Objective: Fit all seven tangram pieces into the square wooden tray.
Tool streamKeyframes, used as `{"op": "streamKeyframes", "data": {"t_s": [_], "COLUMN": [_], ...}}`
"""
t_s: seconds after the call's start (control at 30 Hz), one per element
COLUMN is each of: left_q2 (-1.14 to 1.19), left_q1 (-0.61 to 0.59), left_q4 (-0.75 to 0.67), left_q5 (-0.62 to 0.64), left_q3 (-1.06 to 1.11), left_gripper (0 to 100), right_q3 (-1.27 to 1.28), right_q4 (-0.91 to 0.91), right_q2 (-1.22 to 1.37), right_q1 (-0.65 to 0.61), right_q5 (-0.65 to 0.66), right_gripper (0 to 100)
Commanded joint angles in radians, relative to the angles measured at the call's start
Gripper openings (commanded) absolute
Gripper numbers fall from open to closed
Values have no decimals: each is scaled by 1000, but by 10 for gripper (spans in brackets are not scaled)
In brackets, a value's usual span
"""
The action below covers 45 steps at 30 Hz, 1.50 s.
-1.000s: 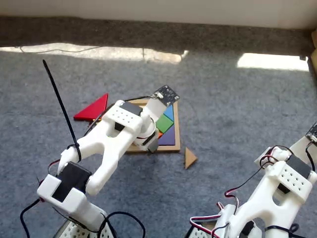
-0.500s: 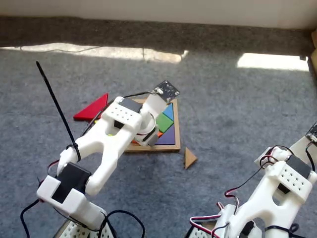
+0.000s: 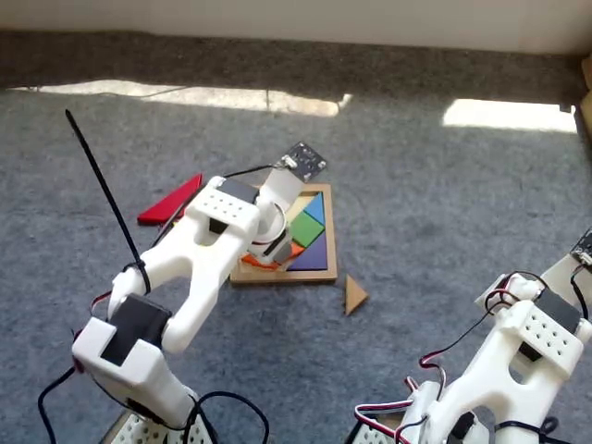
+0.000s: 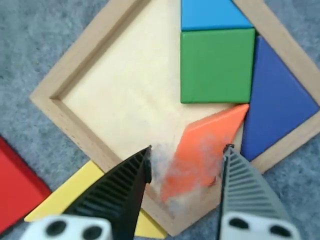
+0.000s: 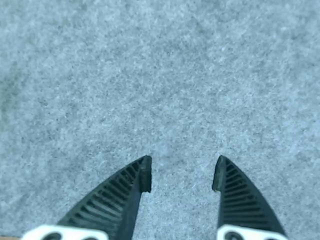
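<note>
Left gripper (image 4: 186, 156), jaws spread and empty, straddles the orange parallelogram piece (image 4: 210, 132) lying in the square wooden tray (image 4: 75, 62) by its rim, its long axis running between the jaws toward the green square piece (image 4: 217, 65). Right gripper (image 5: 181, 172), also spread, is well apart.

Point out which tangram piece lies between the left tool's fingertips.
The orange parallelogram piece, straddled by the left tool; the green square, light blue piece and dark blue triangle lie farther into the wooden tray.

A grey short-pile carpet (image 3: 435, 203) lies under everything; a long bright sunlight patch (image 3: 176, 95) and a shorter bright sunlight patch (image 3: 504, 114) fall across its far side; a pale wall strip (image 3: 296, 17) runs beyond.
</note>
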Motion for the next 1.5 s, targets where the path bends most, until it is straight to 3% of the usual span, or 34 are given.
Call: {"op": "streamKeyframes", "data": {"t_s": [0.0, 0.33, 0.57, 1.17, 1.47], "left_q2": [76, 97, 94, 88, -199], "left_q1": [-10, 7, 12, 7, -22], "left_q4": [-14, 54, 61, 431, 551], "left_q5": [6, 5, 5, 5, 5], "left_q3": [-74, -94, -116, -455, -378], "left_gripper": [218, 213, 102, 98, 98], "right_q3": [-5, -4, -4, -4, -4], "right_q4": [-18, -18, -18, -18, -18], "right_q2": [-16, -16, -16, -16, -16], "right_q1": [-10, -10, -10, -10, -10], "right_q5": [0, 0, 0, 0, 0], "right_gripper": [205, 205, 205, 205, 205]}}
